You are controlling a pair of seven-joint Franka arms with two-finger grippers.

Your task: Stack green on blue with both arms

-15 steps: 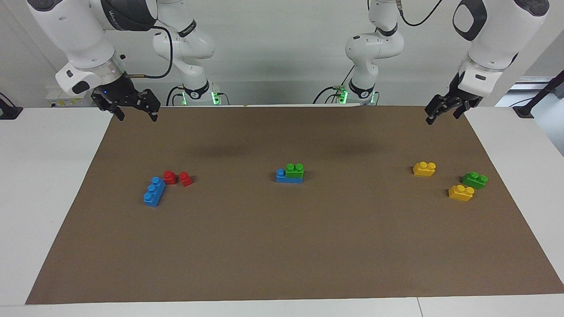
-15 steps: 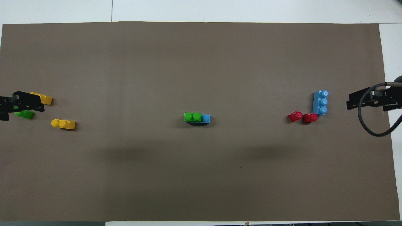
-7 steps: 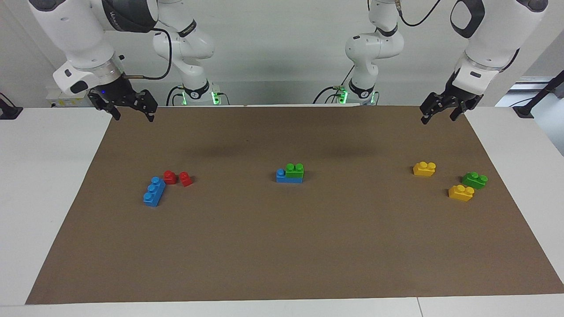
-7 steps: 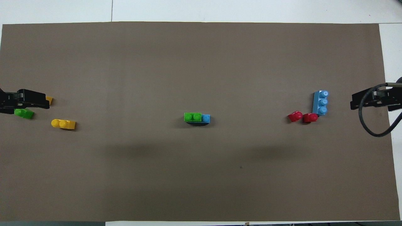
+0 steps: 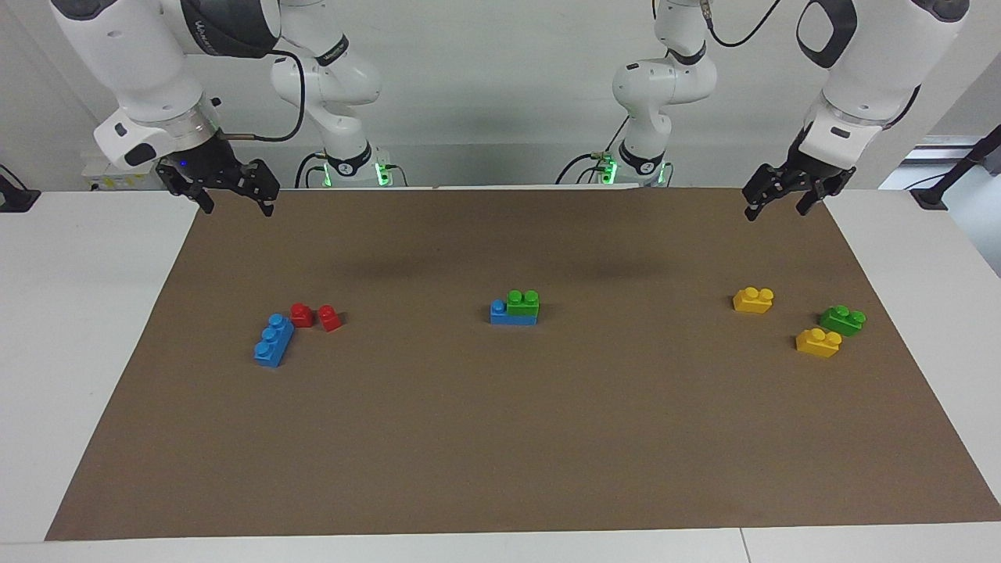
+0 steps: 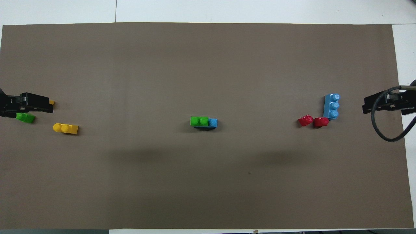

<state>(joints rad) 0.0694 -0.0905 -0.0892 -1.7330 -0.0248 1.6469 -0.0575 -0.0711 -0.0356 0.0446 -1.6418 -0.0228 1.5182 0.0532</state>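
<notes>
In the middle of the brown mat (image 5: 500,438), a green two-stud brick (image 5: 522,302) (image 6: 199,121) sits on a blue brick (image 5: 500,313) (image 6: 213,122), leaving one blue stud bare. A second green brick (image 5: 842,320) (image 6: 25,117) lies at the left arm's end. A second blue brick (image 5: 274,340) (image 6: 331,106) lies at the right arm's end. My left gripper (image 5: 776,209) (image 6: 35,104) hangs open and empty, high over its corner of the mat. My right gripper (image 5: 237,205) (image 6: 377,104) hangs the same way over its own corner.
Two red bricks (image 5: 302,314) (image 5: 330,317) lie beside the lone blue brick. Two yellow bricks (image 5: 753,300) (image 5: 818,342) lie by the lone green one. In the overhead view the left gripper covers most of one yellow brick (image 6: 52,103). White table (image 5: 94,313) surrounds the mat.
Both grippers have shifted slightly while staying raised and open. No brick has moved.
</notes>
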